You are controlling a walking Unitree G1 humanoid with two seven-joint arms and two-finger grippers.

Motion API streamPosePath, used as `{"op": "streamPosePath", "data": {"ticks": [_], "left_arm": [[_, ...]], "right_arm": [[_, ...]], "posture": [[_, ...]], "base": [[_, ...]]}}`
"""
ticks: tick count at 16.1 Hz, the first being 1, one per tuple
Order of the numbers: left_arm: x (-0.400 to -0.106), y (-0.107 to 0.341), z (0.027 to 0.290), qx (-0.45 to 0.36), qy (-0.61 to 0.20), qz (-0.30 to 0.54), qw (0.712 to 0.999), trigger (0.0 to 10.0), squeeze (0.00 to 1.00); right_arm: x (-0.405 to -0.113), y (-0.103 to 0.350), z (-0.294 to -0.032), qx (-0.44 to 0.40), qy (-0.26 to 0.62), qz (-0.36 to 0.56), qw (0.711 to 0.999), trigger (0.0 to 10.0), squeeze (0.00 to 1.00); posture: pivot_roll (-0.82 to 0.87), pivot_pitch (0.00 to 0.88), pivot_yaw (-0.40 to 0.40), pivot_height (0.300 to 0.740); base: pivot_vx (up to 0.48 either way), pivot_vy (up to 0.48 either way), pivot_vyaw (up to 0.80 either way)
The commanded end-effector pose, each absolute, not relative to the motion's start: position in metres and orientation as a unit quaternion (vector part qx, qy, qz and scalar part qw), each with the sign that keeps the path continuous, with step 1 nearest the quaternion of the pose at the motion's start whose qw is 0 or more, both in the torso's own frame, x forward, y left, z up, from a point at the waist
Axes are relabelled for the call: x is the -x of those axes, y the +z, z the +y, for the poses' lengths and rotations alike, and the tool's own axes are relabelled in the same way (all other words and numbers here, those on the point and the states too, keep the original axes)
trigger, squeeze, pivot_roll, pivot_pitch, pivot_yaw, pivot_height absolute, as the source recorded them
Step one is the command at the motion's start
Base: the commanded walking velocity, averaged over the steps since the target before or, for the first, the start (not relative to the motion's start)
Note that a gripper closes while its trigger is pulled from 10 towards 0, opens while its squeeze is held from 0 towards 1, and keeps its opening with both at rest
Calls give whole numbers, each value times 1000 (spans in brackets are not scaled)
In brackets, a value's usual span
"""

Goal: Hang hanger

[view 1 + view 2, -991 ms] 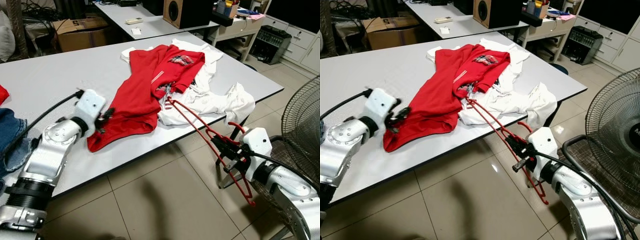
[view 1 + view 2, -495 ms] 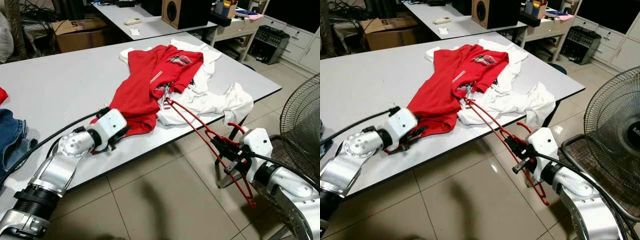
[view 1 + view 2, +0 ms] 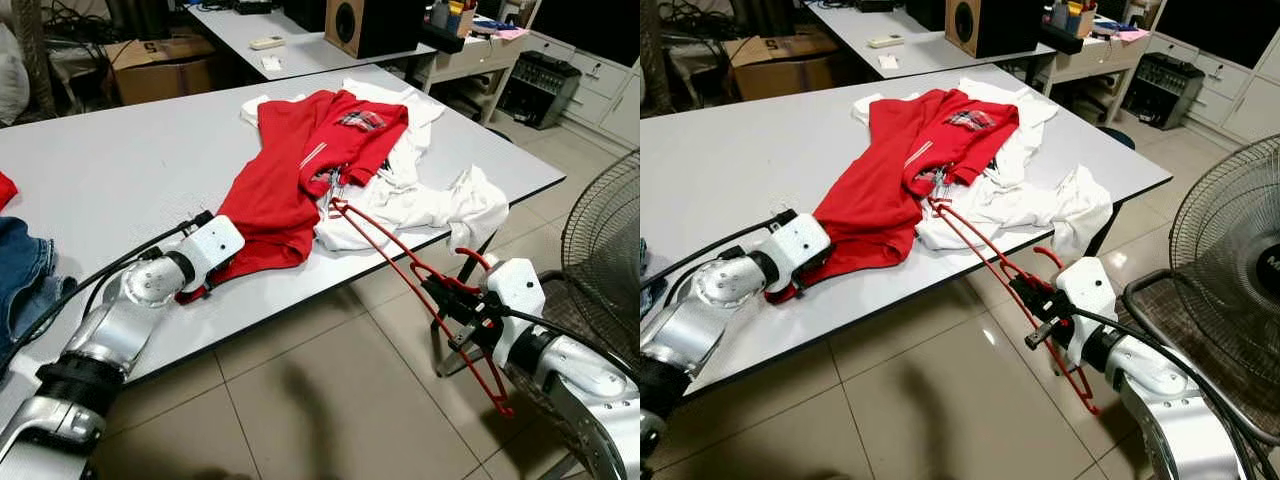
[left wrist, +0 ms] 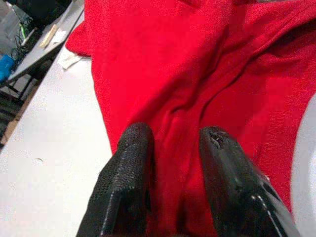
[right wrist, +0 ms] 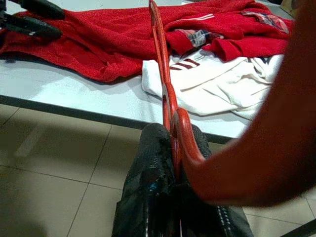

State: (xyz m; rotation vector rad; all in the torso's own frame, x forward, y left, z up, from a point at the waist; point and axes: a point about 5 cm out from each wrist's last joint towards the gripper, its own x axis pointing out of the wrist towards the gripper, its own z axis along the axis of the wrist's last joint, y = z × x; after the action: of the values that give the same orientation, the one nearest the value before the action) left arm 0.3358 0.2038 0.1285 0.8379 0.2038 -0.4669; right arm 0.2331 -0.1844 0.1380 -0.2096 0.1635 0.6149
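Note:
A red shirt lies spread on the grey table, partly over a white garment. My left gripper rests on the table at the shirt's near hem. In the left wrist view its fingers stand apart over the red cloth. My right gripper is shut on a red hanger, held over the floor beyond the table's near edge. The hanger's far end reaches onto the clothes near the shirt's collar. The right wrist view shows the hanger running out from the fingers toward the pile.
A standing fan is close on my right, behind the right arm. Blue jeans lie at the table's left end. A second table with a black speaker and a cardboard box stand behind. Tiled floor lies below the table edge.
My left gripper has come down and forward from above the table to the red shirt's hem. The right gripper and hanger have barely moved.

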Motion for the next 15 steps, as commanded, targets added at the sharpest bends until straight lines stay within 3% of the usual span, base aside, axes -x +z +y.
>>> {"op": "streamPosePath", "data": {"ticks": [1, 2, 3, 4, 5, 6, 11, 15], "left_arm": [[-341, 133, 199, -415, -220, 85, 879, 6353, 0], [-344, 135, 198, -420, -216, 77, 878, 7098, 0], [-346, 135, 197, -422, -217, 72, 877, 7137, 0], [-348, 133, 197, -433, -222, 78, 870, 5490, 0], [-348, 132, 198, -435, -222, 79, 869, 1843, 0], [-348, 132, 199, -435, -222, 79, 869, 0, 0], [-345, 123, 202, -437, -247, 101, 859, 0, 0], [-345, 125, 206, -407, -231, 95, 879, 0, 0]], "right_arm": [[-233, 143, -183, 107, 304, 74, 944, 10000, 0], [-233, 143, -183, 107, 305, 74, 943, 10000, 0], [-233, 144, -182, 108, 306, 74, 943, 10000, 0], [-233, 144, -182, 109, 308, 74, 942, 10000, 0], [-233, 144, -181, 109, 308, 73, 942, 10000, 0], [-233, 145, -181, 109, 308, 73, 942, 10000, 0], [-233, 146, -179, 109, 313, 73, 941, 10000, 0], [-233, 147, -179, 111, 314, 72, 940, 10000, 0]], "posture": [[-1, 0, -37, 740], [-1, 0, -37, 740], [-5, 0, -32, 740], [-5, 0, -32, 740], [-5, 0, -33, 740], [-5, 0, -33, 740], [-5, 0, -33, 740], [-5, 0, -41, 740]], "base": [[0, 0, 0], [0, 0, 0], [0, 0, 0], [0, 0, 0], [0, 0, 0], [0, 0, 0], [0, 0, 0], [0, 0, 0]]}}
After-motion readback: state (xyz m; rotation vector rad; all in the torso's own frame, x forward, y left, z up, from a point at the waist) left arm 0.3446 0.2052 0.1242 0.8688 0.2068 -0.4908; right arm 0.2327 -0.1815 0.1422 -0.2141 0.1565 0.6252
